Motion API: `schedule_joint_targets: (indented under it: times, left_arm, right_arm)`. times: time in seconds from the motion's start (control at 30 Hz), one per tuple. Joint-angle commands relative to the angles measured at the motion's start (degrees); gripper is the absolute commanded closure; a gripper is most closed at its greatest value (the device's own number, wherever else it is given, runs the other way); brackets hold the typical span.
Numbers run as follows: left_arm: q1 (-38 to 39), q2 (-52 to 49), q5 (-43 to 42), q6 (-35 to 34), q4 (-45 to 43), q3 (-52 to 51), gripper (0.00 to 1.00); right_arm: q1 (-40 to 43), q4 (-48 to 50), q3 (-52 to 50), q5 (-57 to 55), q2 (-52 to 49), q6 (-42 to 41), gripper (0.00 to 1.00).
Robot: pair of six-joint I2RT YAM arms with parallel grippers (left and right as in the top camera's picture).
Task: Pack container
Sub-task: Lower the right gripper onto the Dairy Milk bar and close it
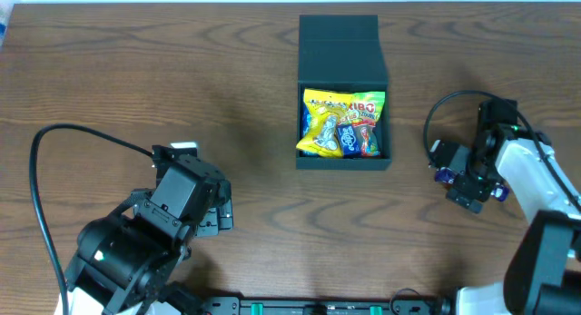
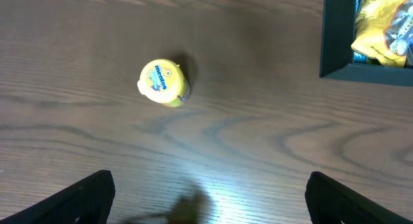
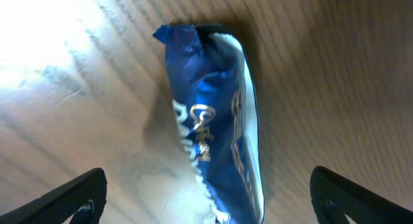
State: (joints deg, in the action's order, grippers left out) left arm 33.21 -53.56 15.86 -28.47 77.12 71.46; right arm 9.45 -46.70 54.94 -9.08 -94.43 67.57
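Rigid, probably light container sits far-centre on the table, lid flapped back, snacks inside, best gripped at lid edge or wall rim; left gripper and right gripper both gape empty.

left arm: black, black cable loop | right arm: white and black

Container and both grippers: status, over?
Left gripper open, empty, yellow mentos tub ahead. Right gripper open over blue packet. Container lid open, snacks inside. Nothing blocking it.
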Motion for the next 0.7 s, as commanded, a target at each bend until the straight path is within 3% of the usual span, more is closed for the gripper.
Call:
schedule_joint_targets:
  times: [0.0,0.67]
  left_arm:
    - [-0.09,0.07,1.03,0.17,0.2,0.0,0.05]
    - [-0.09,0.07,1.03,0.17,0.2,0.0,0.05]
  right_arm:
    - [0.76,0.55,-0.35,-0.39,-1.53,0.85,0.01]
    - [1.09,2.32,-0.35,0.15,-2.34,-2.54,0.01]
